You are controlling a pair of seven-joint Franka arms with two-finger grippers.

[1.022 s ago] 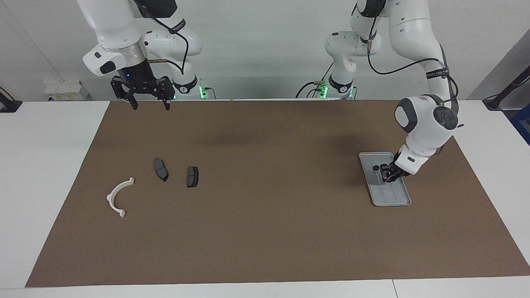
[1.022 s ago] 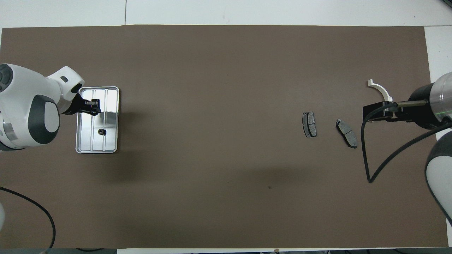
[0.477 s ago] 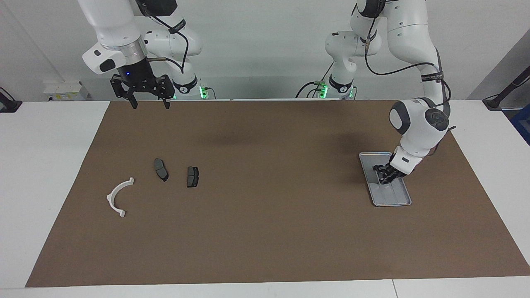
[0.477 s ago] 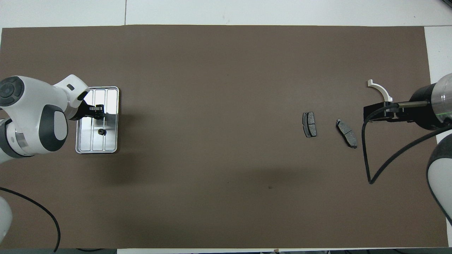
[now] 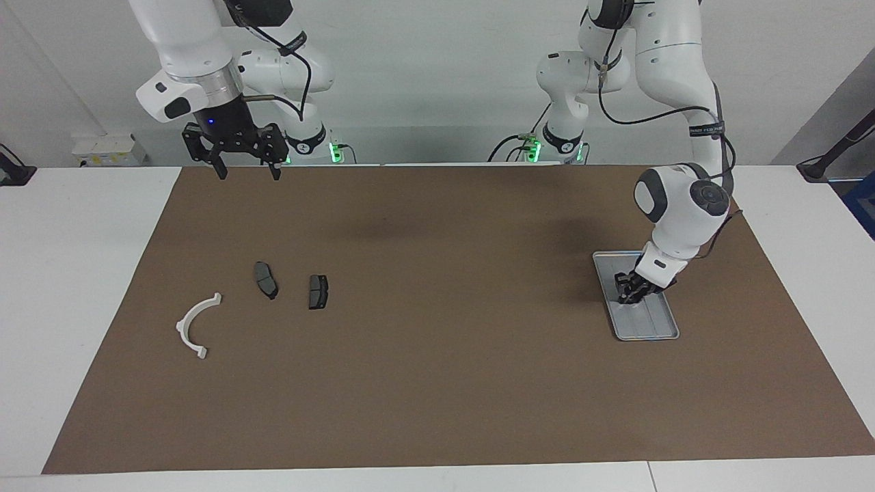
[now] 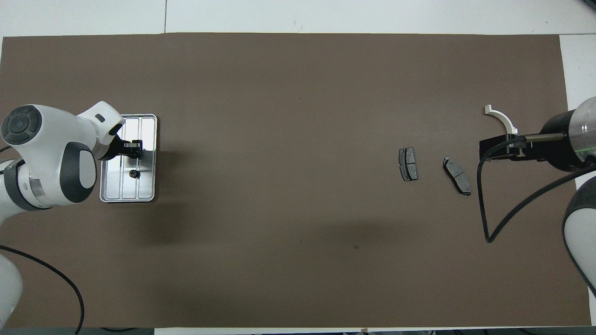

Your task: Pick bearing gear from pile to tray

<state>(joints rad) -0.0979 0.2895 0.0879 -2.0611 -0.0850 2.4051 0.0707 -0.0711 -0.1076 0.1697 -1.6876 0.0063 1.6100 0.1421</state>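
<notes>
The silver tray (image 5: 657, 329) lies on the mat at the left arm's end, also in the overhead view (image 6: 111, 186). A tiny black gear (image 6: 134, 173) lies loose in it; in the facing view my left gripper hides it. My left gripper (image 5: 627, 290) is partly closed on a small black part, low over the tray (image 6: 135, 148), clear of the gear. The pile at the right arm's end holds a white half-ring bracket (image 5: 195, 324) and two dark grey pads (image 5: 265, 279) (image 5: 318, 291). My right gripper (image 5: 247, 169) is open, empty and raised, and waits.
A brown mat (image 5: 437, 383) covers most of the white table (image 5: 68, 273). In the overhead view the right gripper (image 6: 505, 148) overlaps one end of the bracket (image 6: 499, 115); the pads (image 6: 408, 164) (image 6: 457, 176) lie beside it.
My left gripper has moved down. The gear stays in the tray. The right gripper has not moved.
</notes>
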